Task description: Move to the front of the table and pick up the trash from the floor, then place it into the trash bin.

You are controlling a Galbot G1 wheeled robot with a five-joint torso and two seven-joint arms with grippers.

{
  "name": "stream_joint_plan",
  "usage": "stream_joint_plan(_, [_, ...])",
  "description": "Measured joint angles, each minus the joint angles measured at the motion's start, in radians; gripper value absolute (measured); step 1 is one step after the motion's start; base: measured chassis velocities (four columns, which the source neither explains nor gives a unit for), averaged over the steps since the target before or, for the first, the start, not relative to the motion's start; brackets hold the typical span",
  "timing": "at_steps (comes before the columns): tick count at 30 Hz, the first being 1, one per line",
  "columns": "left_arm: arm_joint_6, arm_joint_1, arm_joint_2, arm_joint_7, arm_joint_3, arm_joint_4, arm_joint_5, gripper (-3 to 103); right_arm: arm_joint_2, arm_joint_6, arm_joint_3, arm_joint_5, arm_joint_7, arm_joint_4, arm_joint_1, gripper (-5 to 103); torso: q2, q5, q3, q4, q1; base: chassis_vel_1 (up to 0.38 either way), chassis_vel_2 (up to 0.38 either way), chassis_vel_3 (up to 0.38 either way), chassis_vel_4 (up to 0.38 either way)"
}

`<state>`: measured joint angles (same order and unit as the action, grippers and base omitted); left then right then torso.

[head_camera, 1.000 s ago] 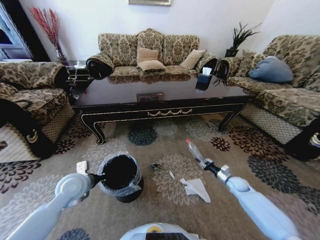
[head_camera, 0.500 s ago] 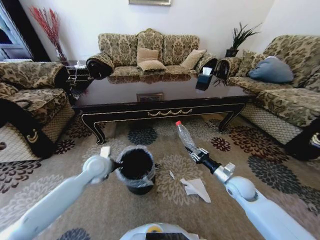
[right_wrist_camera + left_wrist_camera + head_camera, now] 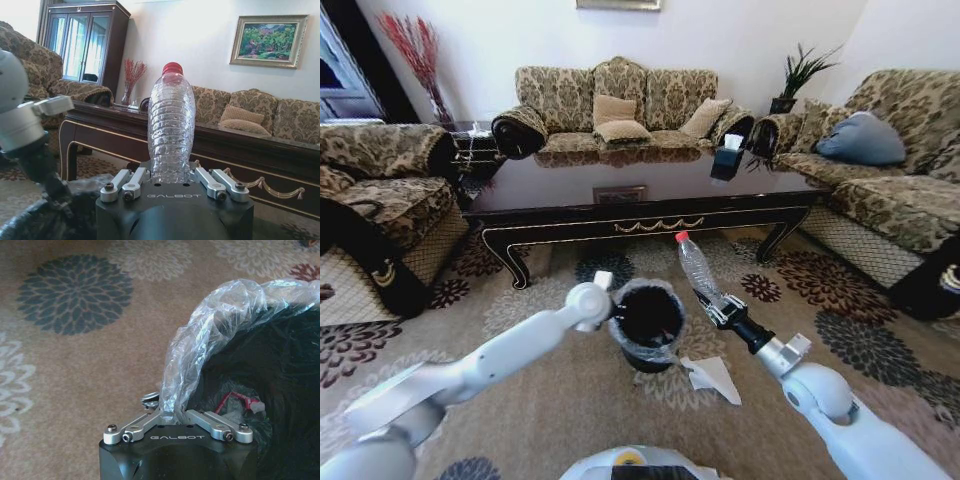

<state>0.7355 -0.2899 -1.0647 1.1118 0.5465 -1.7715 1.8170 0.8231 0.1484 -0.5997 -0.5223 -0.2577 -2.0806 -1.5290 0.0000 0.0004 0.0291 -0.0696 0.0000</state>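
Clear plastic bottle (image 3: 698, 268) stands clamped upright in our right jaws (image 3: 717, 303) beside the bin (image 3: 646, 323), which our left jaws (image 3: 175, 416) hold lifted by its bagged rim, close for dropping.

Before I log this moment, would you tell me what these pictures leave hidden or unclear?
- Trash bin base: head view, hidden behind its own body.
- Bin contents: left wrist view, a red piece shows; the rest is lost in the dark interior.
- Plastic bottle base: right wrist view, hidden by the right gripper.
- White paper: head view, any print too small.
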Motion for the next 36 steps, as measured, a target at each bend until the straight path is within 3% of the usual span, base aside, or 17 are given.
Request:
stream_joint_plan(4, [0.0, 0.012, -0.058, 0.008, 0.025, 0.033, 0.0, 0, 0.007, 0.0, 0.013, 0.015, 0.004, -0.008, -0.009, 29, 0.0, -0.0001, 0.0, -0.0006, 0.0, 0.0, 0.0, 0.0, 0.0])
stream_joint_plan(22, [0.0, 0.022, -0.132, 0.026, 0.044, 0.076, -0.002, 0, 0.041, 0.009, 0.073, 0.092, -0.004, -0.023, -0.052, 26, 0.0, -0.0004, 0.0, -0.0009, 0.0, 0.0, 0.0, 0.0, 0.0])
stream_joint_plan(25, [0.0, 0.022, -0.124, 0.027, 0.045, 0.068, -0.001, 0, 0.044, 0.013, 0.069, 0.1, -0.012, -0.019, -0.061, 36, 0.0, -0.0004, 0.0, -0.0005, 0.0, 0.0, 0.0, 0.0, 0.0])
stream_joint_plan(29, [0.0, -0.005, -0.112, 0.03, 0.037, 0.056, -0.017, 0, 0.051, 0.017, 0.067, 0.105, -0.014, -0.01, -0.067, 57, 0.0, -0.0004, 0.0, -0.0004, 0.0, 0.0, 0.0, 0.0, 0.0])
stream_joint_plan(31, [0.0, -0.008, -0.11, 0.03, 0.036, 0.052, -0.018, 0, 0.052, 0.017, 0.068, 0.106, -0.014, -0.009, -0.066, 57, 0.0, -0.0004, 0.0, -0.0004, 0.0, 0.0, 0.0, 0.0, 0.0])
stream_joint_plan(35, [0.0, -0.024, -0.088, 0.032, 0.031, 0.028, -0.024, 0, 0.056, 0.017, 0.078, 0.107, -0.014, -0.005, -0.061, 79, 0.0, -0.0005, 0.0, -0.0005, 0.0, 0.0, 0.0, 0.0, 0.0])
stream_joint_plan(36, [0.0, -0.024, -0.088, 0.032, 0.031, 0.028, -0.024, 0, 0.056, 0.017, 0.078, 0.107, -0.014, -0.005, -0.061, 79, 0.0, -0.0005, 0.0, -0.0005, 0.0, 0.0, 0.0, 0.0, 0.0])
